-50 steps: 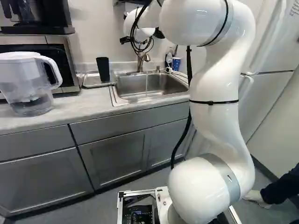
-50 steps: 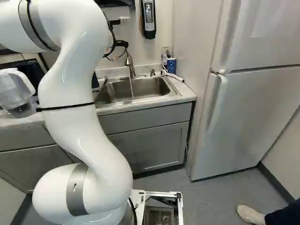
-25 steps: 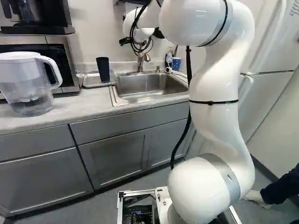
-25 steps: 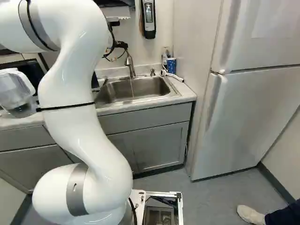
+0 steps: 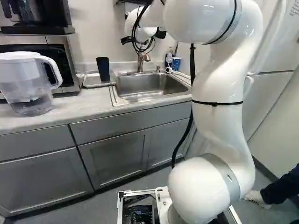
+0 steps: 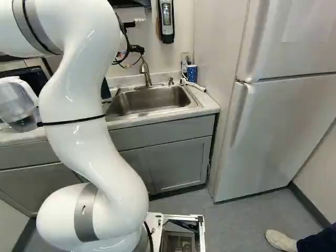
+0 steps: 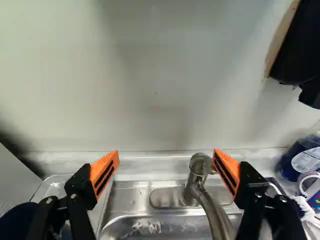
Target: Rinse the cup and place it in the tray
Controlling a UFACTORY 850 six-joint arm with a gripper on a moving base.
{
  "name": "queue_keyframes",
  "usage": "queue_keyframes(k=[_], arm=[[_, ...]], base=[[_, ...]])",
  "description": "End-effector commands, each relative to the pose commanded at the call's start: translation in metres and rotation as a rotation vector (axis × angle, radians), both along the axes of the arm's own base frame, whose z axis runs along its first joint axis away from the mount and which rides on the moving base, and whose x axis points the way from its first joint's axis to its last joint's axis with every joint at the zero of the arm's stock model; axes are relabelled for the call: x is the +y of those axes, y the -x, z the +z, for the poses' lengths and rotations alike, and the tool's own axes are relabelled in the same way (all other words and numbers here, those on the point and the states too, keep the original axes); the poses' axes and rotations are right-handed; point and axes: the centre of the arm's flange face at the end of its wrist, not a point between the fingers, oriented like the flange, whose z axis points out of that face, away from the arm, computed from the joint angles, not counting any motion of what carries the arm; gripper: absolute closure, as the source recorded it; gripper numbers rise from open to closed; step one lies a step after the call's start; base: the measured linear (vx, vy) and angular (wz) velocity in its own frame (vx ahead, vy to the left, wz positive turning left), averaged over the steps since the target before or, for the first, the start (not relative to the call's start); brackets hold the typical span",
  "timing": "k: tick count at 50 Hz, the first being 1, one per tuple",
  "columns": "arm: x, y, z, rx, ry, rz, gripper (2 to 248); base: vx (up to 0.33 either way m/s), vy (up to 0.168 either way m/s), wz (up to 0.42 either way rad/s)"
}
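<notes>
The dark cup (image 5: 103, 70) is standing in the tray (image 5: 88, 85), just beside the sink (image 5: 149, 84). The faucet (image 5: 141, 63) is rising behind the sink. Above there the end effector (image 5: 160, 34) is hanging, mostly hidden behind the arm (image 5: 215, 84). In the wrist view, the end effector (image 7: 166, 156) is keeping its two fingers wide apart, and between them the faucet is showing. More outward, the water pitcher (image 5: 21, 70) is sitting on the table (image 5: 74, 105), near the microwave (image 5: 71, 63). At the other side of the sink, a blue cup (image 6: 192, 73) is standing near the fridge (image 6: 283, 131).
</notes>
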Motion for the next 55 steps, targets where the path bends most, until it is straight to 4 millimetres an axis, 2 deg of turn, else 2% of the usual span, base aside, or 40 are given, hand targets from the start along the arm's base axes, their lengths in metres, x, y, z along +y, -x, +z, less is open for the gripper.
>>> queue_keyframes(k=[25, 55], arm=[[-0.033, 0.04, 0.005, 0.017, 0.004, -0.037, 3], [-0.064, 0.102, 0.0, 0.129, 0.027, -0.06, 3]], base=[[0.0, 0.0, 0.0], [0.0, 0.0, 0.0]])
